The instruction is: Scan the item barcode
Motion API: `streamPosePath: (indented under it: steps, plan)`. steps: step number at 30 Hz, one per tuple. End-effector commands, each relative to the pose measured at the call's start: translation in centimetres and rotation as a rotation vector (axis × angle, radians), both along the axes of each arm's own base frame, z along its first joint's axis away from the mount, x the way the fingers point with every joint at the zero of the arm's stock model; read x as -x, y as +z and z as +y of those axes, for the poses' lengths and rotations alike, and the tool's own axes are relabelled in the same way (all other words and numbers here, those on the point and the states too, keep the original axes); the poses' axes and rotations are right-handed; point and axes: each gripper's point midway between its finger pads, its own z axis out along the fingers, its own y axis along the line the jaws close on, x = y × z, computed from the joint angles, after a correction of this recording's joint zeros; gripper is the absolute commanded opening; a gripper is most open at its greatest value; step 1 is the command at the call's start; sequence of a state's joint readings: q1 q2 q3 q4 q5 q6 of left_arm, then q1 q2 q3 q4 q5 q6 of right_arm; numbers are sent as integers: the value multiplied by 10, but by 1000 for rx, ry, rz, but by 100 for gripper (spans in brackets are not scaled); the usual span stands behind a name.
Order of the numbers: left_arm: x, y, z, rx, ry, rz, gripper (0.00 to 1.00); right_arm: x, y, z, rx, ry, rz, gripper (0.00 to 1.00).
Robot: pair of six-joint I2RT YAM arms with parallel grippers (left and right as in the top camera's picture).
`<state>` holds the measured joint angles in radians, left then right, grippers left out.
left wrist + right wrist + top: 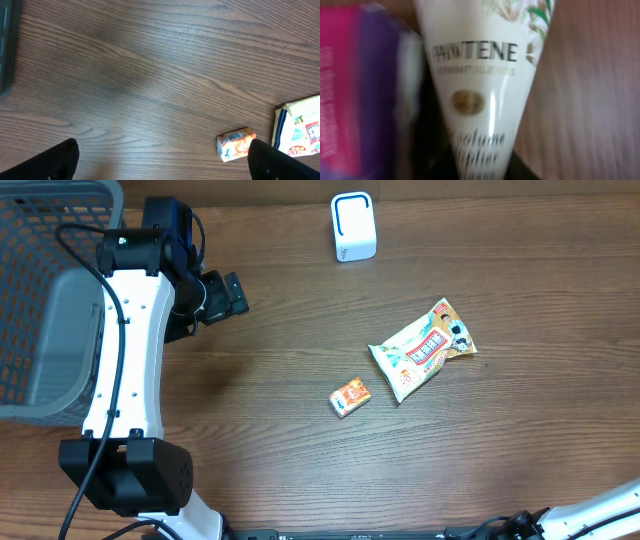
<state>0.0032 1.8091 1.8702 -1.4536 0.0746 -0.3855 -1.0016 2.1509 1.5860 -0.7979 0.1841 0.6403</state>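
Left gripper wide apart, empty | right gripper: we can't tell | white tube fills our view | scan not confirmed

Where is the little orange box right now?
In the overhead view, the small orange box lies on the wooden table right of centre, just lower-left of the crinkly white-and-yellow snack bag, apart from it.

Left arm outstretched, left end effector wide open; right arm barely in view.
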Motion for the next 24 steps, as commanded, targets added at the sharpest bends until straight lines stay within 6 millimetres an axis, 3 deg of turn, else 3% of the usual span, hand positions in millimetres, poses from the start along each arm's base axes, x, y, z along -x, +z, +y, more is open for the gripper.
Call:
streamPosePath:
  steps: [1, 5, 10, 14, 15, 19, 24]
  plan:
    - [0, -5, 1, -10, -21, 14, 100, -34, 15, 6, -30, 202, -117, 30]
    - [0, -5, 1, -10, -21, 14, 100, -51, 41, 12, -72, 273, -197, 29]
    - [0, -5, 1, -10, -21, 14, 100, -62, 103, 17, -83, 294, -247, 51]
    - [0, -5, 1, -10, -21, 14, 100, -76, 160, 37, -124, 338, -368, 66]
    - [0, -5, 1, -10, -21, 14, 100, -86, 182, 54, -168, 373, -444, 68]
    - [0, -5, 1, -10, -21, 14, 100, -114, 219, 119, -300, 619, -615, 68]
    - [0, -5, 1, -10, -21, 14, 100, -136, 216, 209, -448, 919, -559, 72]
